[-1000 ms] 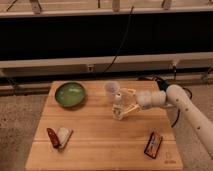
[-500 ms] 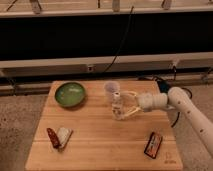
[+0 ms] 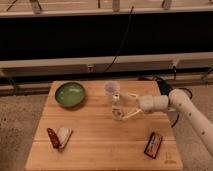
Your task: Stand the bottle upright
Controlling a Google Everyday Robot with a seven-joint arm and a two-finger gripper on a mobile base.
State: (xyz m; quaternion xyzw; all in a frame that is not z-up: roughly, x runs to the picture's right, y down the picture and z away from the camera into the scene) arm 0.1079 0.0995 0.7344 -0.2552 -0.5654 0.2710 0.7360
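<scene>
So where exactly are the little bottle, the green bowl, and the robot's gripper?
bottle [image 3: 117, 107]: camera view, on its clear body, between the gripper's fingers.
green bowl [image 3: 70, 93]: camera view, on its inside.
gripper [image 3: 121, 106]: camera view, midway between its fingertips, at the table's middle.

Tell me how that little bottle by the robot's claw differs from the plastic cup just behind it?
The bottle is slimmer than the cup and has a cap on top, while the cup is wider and open-mouthed. The bottle sits between the fingers of the gripper; the cup stands free, farther back on the table. The bottle looks clear with a pale label; the cup is cloudy white all over. Both appear upright.
</scene>
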